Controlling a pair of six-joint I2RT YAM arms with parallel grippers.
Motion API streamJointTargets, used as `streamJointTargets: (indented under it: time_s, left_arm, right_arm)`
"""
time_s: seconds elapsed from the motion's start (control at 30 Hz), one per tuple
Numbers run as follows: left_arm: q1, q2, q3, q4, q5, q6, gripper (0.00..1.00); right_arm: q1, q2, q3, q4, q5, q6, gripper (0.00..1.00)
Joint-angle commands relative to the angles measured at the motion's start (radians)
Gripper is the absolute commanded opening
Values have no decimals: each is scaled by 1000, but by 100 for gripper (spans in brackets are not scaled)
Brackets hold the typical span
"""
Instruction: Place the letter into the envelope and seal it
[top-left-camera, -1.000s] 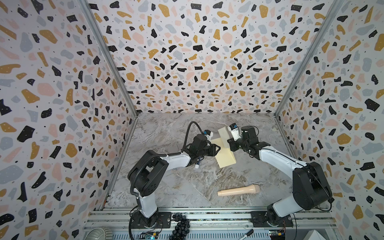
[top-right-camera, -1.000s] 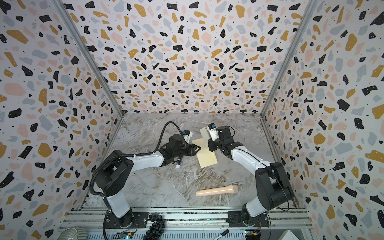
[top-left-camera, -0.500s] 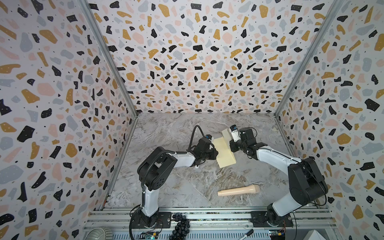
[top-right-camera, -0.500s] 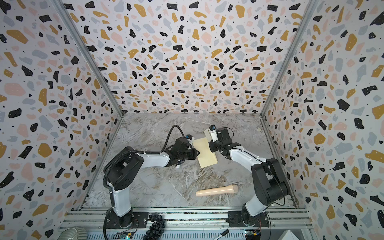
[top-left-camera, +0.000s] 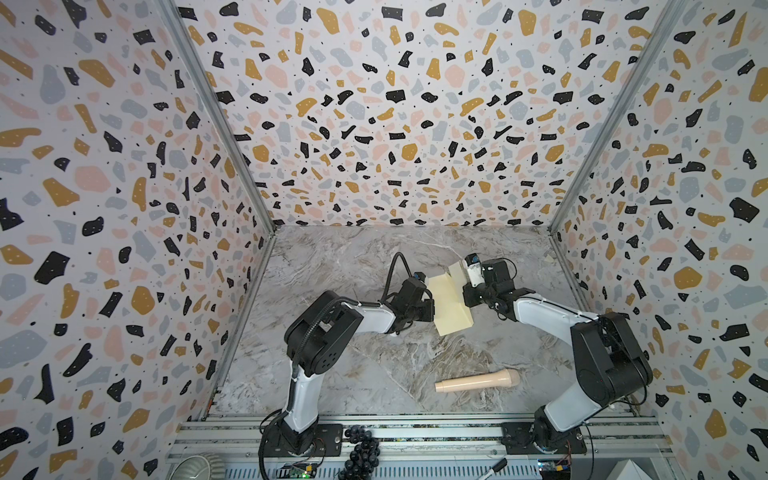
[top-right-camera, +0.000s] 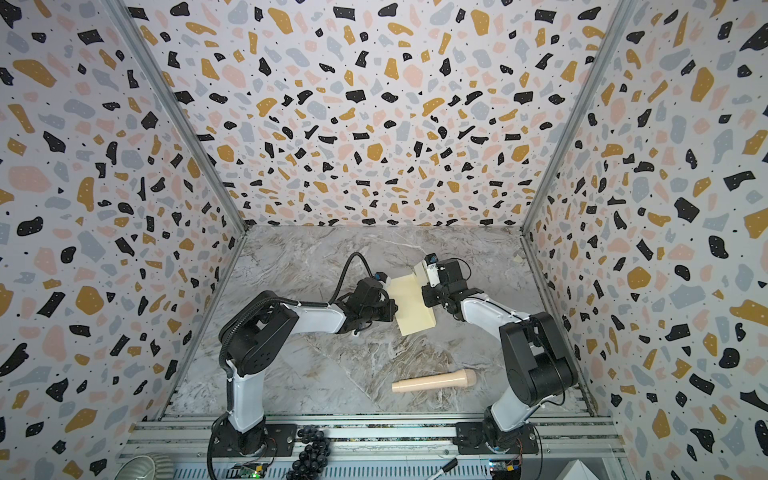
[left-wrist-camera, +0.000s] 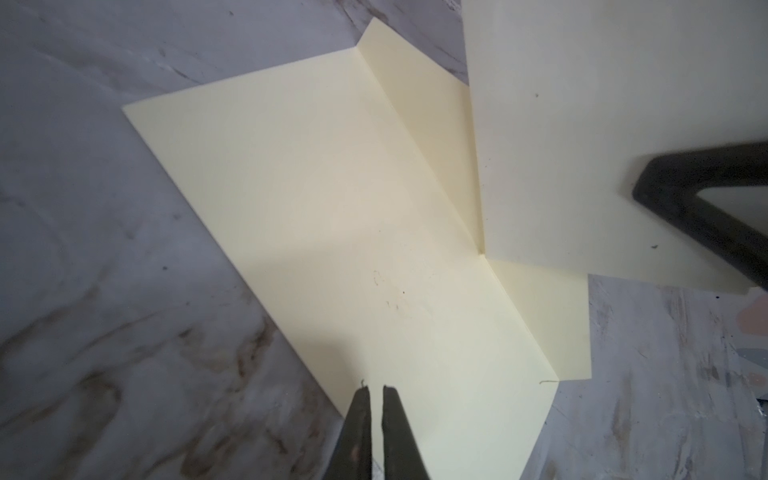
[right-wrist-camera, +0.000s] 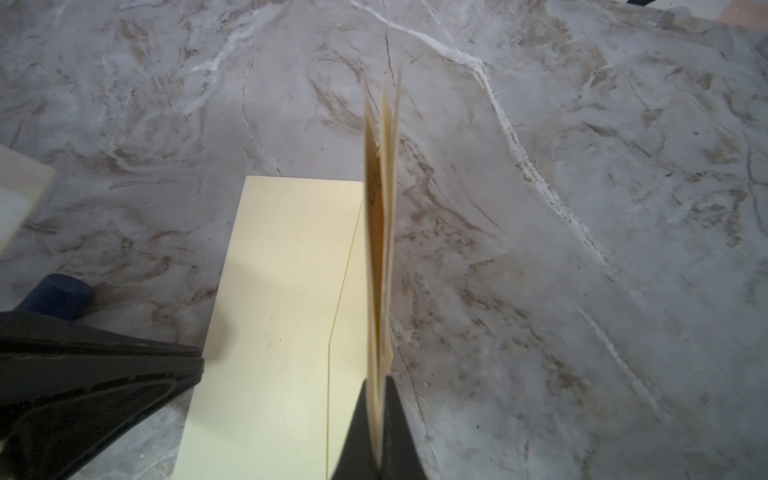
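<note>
Nearest us, on the right, a beige microphone-shaped object lies on the marble table (top-left-camera: 365, 374). Farther back, mid-table, the envelope (top-left-camera: 449, 307) lies flat with its flap open to the right. The left gripper (left-wrist-camera: 376, 390) is closed at its left edge; we cannot tell whether it pinches the paper. Farther right, the right gripper (right-wrist-camera: 380, 382) clamps the folded letter (right-wrist-camera: 384, 208) upright over the flap.

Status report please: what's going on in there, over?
Left pincer shut at envelope edge. Right pincer shut on folded letter, at open flap. Letter not in yet. Nothing blocking.
</note>
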Motion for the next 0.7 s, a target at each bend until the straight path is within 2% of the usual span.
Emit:
streamJointTargets:
  time_s: [0.0,0.67]
  left_arm:
    - [-10,18,32,0,-14,14,8]
    - [-11,53,28,-5,-15,16,5]
  right_arm:
    - [-11,8,-13,12,-25,30,0]
    - [-29,66,-18,-14,-62,48,0]
